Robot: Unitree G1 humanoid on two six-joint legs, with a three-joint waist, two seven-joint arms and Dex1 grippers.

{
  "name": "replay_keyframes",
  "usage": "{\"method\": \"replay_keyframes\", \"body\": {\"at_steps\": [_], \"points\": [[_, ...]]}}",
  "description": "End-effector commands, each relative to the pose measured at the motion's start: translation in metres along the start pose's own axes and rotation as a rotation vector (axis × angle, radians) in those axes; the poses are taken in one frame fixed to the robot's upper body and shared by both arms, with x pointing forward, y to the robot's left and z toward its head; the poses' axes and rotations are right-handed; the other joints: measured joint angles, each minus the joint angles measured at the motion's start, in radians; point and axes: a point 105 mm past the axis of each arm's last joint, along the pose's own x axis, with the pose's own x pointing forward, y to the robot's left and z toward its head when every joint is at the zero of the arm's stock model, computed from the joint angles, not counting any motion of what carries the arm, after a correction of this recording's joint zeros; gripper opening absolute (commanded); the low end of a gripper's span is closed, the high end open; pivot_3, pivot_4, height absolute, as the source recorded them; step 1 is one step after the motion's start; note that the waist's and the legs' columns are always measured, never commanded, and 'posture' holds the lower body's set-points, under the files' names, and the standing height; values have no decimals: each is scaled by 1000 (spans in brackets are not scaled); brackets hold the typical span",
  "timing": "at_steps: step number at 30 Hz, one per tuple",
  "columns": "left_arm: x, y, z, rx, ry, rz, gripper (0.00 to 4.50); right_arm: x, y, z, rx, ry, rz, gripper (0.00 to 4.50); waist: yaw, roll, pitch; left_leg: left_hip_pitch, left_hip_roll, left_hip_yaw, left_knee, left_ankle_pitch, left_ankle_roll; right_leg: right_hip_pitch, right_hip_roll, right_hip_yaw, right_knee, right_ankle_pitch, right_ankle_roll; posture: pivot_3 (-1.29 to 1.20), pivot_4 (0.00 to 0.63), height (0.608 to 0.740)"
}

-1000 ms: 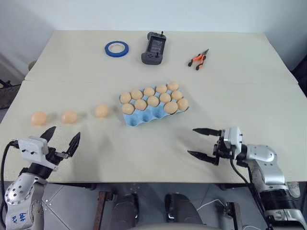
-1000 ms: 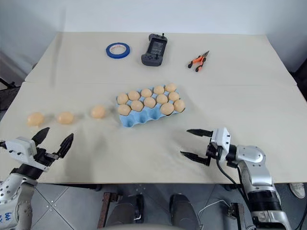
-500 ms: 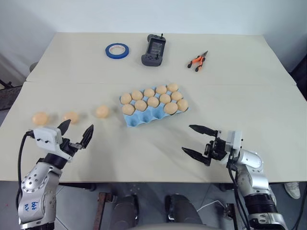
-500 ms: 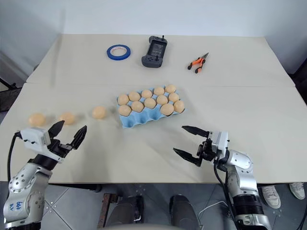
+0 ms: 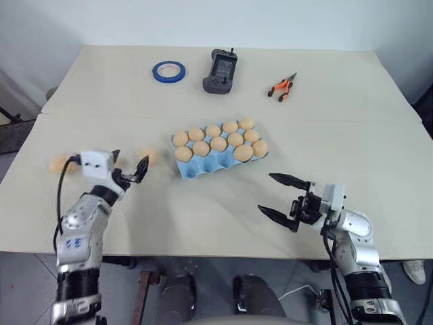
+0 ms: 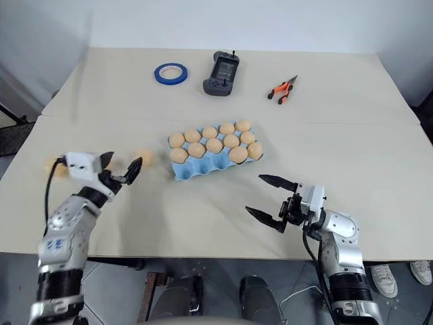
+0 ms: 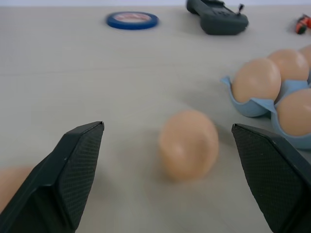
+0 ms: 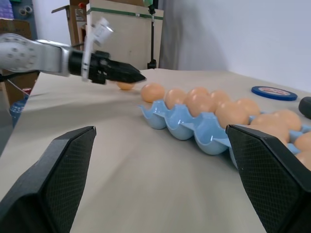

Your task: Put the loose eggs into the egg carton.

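The egg carton (image 5: 222, 150), a light blue moulded tray without a lid, is seen at the table's (image 5: 203, 203) centre, its far two rows filled with tan-orange eggs and its near row partly empty. Smooth, oval loose eggs (image 7: 188, 144) lie to its left. The left gripper (image 5: 128, 170) is held over them, fingers spread. The right gripper (image 5: 283, 198) hovers near right, fingers spread and empty.

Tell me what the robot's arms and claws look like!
Both arms are shiny silver metal with black joints. Each ends in a white block carrying two black pointed fingers: the left gripper and the right gripper. The finger pads have a fine criss-cross texture. A black cable loops along each arm, and the left arm has blue handwriting on it.
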Motion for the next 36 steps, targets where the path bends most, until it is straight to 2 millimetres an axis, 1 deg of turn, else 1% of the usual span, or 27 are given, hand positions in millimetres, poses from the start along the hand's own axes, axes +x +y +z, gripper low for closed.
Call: {"method": "replay_keyframes", "body": {"at_steps": [1,4,5,6,8,11,12,13,14,15,16,18,21,23,24,25,26,27,30,33,36], "points": [[14,1,0,22,7,-7,4500,1,-8,11,-57,-9,-6,4481,-1,0,0,0,0,0,0,0,0,0,0,0,0,0,0,0,150,740],[26,-6,-4,8,22,-33,4500,3,-8,13,-64,-18,-16,4481,3,0,0,-1,1,0,-1,-1,-1,-2,1,-2,0,0,0,0,150,740],[27,-4,-8,22,45,-21,4304,4,-7,13,-65,-20,-17,4495,3,0,0,-1,1,0,-1,-1,-1,-2,1,-2,1,0,0,0,150,740],[28,-3,-11,29,56,-10,4094,5,-6,13,-65,-22,-17,4500,3,0,0,-1,1,0,-1,-1,-1,-2,1,-2,0,0,0,0,150,740],[28,-6,-10,15,46,-24,3617,5,-6,13,-64,-23,-20,4500,2,0,0,-1,1,0,-1,-1,-1,-2,0,-2,0,0,1,0,150,740],[25,-12,-3,41,10,-69,2638,5,-6,14,-65,-21,-28,4500,3,-1,0,-1,1,1,0,-2,0,-1,0,-2,0,0,1,0,150,740],[25,-14,3,60,-18,-89,2243,4,-7,14,-66,-17,-32,4500,3,-1,0,-1,1,1,0,-2,-1,-1,0,-2,0,0,1,0,150,740],[24,-16,13,91,-64,-108,1995,4,-7,14,-68,-13,-35,4500,3,-1,0,-1,1,1,0,-2,-1,-1,0,-2,0,0,1,0,150,740],[22,-20,30,127,-147,-144,1794,2,-7,14,-70,-9,-38,4500,3,-1,1,-1,1,1,0,-1,-1,-1,0,-2,0,0,1,0,150,740],[20,-30,48,140,-227,-210,1735,1,-8,14,-73,-5,-45,4500,3,-3,1,-1,1,1,0,-1,-1,-1,0,-2,0,0,1,0,150,740],[19,-38,59,173,-272,-265,1735,0,-9,15,-74,-2,-51,4500,3,-3,2,-1,1,0,0,-1,-1,-2,0,-2,0,0,1,0,150,740],[20,-53,69,210,-294,-367,1735,-1,-10,16,-76,1,-58,4500,3,-3,2,-1,1,1,0,-1,-2,-1,0,-2,-1,0,1,0,150,740],[30,-86,74,194,-279,-553,1735,-4,-10,15,-79,10,-71,4500,10,-2,1,-1,0,0,0,-1,-2,0,0,-2,-1,0,1,0,150,740],[35,-103,75,172,-266,-644,1735,-5,-12,15,-73,22,-82,4500,13,-3,1,-1,0,1,1,0,-1,1,0,-2,-1,1,1,0,150,740],[35,-126,69,172,-233,-775,1735,-7,-13,14,-57,44,-95,4500,13,-2,1,-1,0,1,1,0,-1,1,0,-2,-1,1,1,0,150,740],[38,-142,64,184,-207,-852,1735,-10,-14,15,-52,56,-105,4500,13,-2,1,-1,0,2,1,0,-1,0,0,-2,-1,1,1,0,150,740],[41,-154,61,175,-186,-906,1735,-12,-15,16,-56,61,-114,4500,15,-2,2,-1,0,2,1,0,-1,0,0,-2,-2,1,1,0,150,740],[45,-162,58,164,-166,-937,1735,-13,-15,17,-61,65,-122,4500,19,-3,2,-1,0,2,0,0,-1,0,0,-2,-2,1,1,0,150,740],[56,-172,52,163,-134,-963,1735,-17,-12,18,-68,73,-130,4500,20,-3,2,-1,0,2,0,0,-1,-1,1,-1,-2,1,1,0,150,740],[70,-180,40,165,-76,-951,1735,-22,-9,18,-79,81,-160,4500,20,-3,2,-1,1,3,0,0,-2,-1,3,-1,-2,1,1,0,150,740],[72,-183,40,159,-86,-958,1735,-22,-9,19,-87,76,-175,4500,18,-3,2,-1,1,4,1,0,-1,-2,2,-1,-2,1,2,0,150,740]]}}
